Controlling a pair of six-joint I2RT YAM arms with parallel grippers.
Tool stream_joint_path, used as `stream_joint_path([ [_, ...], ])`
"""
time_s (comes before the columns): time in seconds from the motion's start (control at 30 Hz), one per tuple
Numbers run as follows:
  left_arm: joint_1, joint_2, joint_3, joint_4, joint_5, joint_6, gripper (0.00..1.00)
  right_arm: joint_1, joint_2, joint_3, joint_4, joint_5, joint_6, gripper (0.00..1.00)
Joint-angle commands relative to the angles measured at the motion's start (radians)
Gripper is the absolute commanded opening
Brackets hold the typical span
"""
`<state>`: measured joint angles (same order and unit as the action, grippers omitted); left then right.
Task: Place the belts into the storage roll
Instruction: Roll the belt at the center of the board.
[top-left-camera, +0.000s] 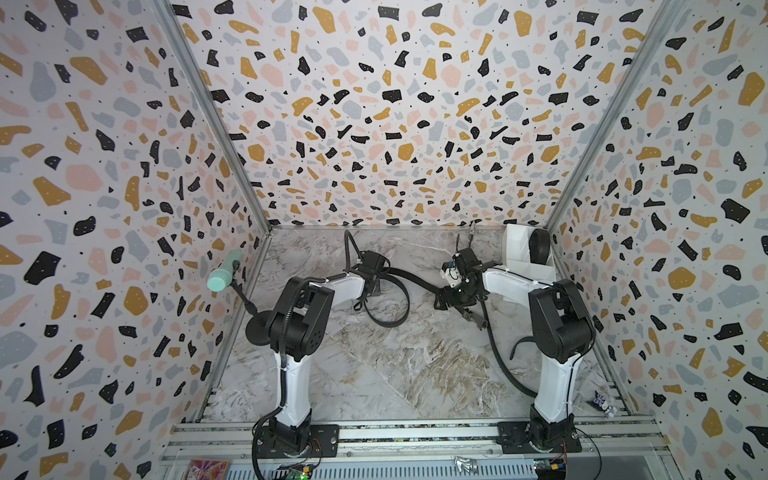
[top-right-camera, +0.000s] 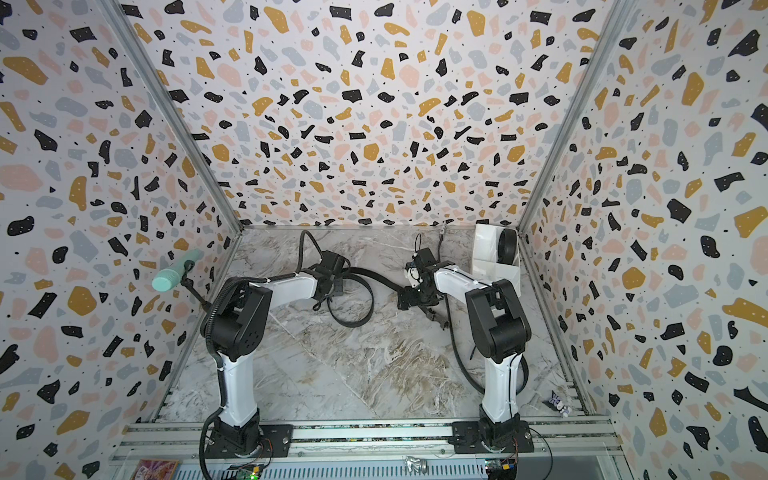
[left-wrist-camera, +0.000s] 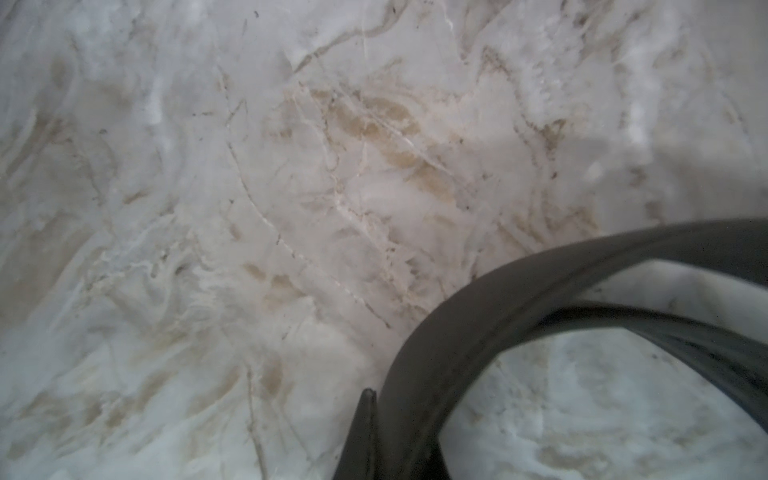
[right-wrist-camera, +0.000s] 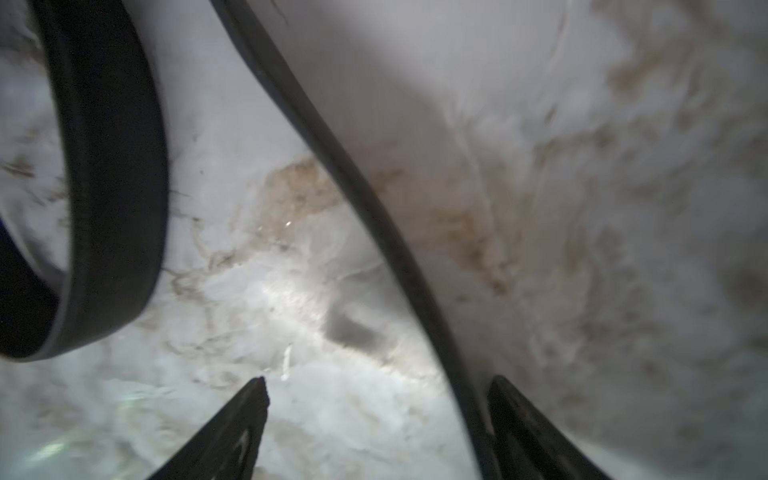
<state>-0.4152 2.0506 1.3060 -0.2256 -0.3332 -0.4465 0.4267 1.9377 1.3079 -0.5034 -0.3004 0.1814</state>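
Observation:
A wide black belt (top-left-camera: 409, 276) runs across the marble table between my two grippers and coils into a loose loop (top-left-camera: 390, 320) below the left one. My left gripper (top-left-camera: 370, 291) is shut on this belt; in the left wrist view its fingers (left-wrist-camera: 369, 395) press together against the strap (left-wrist-camera: 457, 324). My right gripper (top-left-camera: 442, 299) stands open around the same belt. In the right wrist view the gripper (right-wrist-camera: 378, 380) has the strap (right-wrist-camera: 353, 178) passing close to one finger. The white storage roll (top-left-camera: 515, 249) stands at the back right with a rolled belt (top-left-camera: 539, 245) in one cell.
A small silver buckle (top-left-camera: 478, 321) on a thin black strap lies just in front of the right gripper. A mint-green cylinder (top-left-camera: 224, 272) on a black round-based stand (top-left-camera: 257, 332) stands by the left wall. Aluminium rails (top-left-camera: 415, 432) line the front edge. Patterned walls enclose three sides.

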Motion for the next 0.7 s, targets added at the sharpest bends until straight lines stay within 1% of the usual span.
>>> stream_joint_path([
  [0.0,0.004,0.082,0.006,-0.081,0.040,0.011,0.00,0.050,-0.072,-0.073,0.018,-0.029,0.058,0.72],
  [0.07,0.005,0.094,0.027,-0.087,0.047,0.013,0.00,0.096,-0.098,-0.105,0.010,-0.017,0.088,0.63],
  [0.17,0.005,0.110,0.052,-0.100,0.062,0.025,0.00,0.170,-0.139,-0.159,0.007,0.003,0.145,0.52],
  [0.23,0.002,0.114,0.051,-0.102,0.081,0.033,0.00,0.218,-0.154,-0.190,0.022,-0.005,0.185,0.49],
  [0.3,-0.006,0.112,0.046,-0.110,0.102,0.041,0.02,0.249,-0.153,-0.202,0.028,-0.017,0.210,0.49],
  [0.33,-0.011,0.105,0.040,-0.112,0.109,0.043,0.07,0.259,-0.152,-0.200,0.027,-0.017,0.218,0.49],
  [0.43,-0.019,0.060,0.004,-0.105,0.120,0.044,0.23,0.253,-0.152,-0.183,0.028,0.002,0.227,0.53],
  [0.5,-0.022,0.024,-0.008,-0.109,0.129,0.043,0.29,0.239,-0.146,-0.156,0.024,0.001,0.217,0.57],
  [0.67,-0.037,-0.071,-0.004,-0.124,0.130,0.051,0.46,0.199,-0.090,-0.051,-0.015,0.008,0.153,0.61],
])
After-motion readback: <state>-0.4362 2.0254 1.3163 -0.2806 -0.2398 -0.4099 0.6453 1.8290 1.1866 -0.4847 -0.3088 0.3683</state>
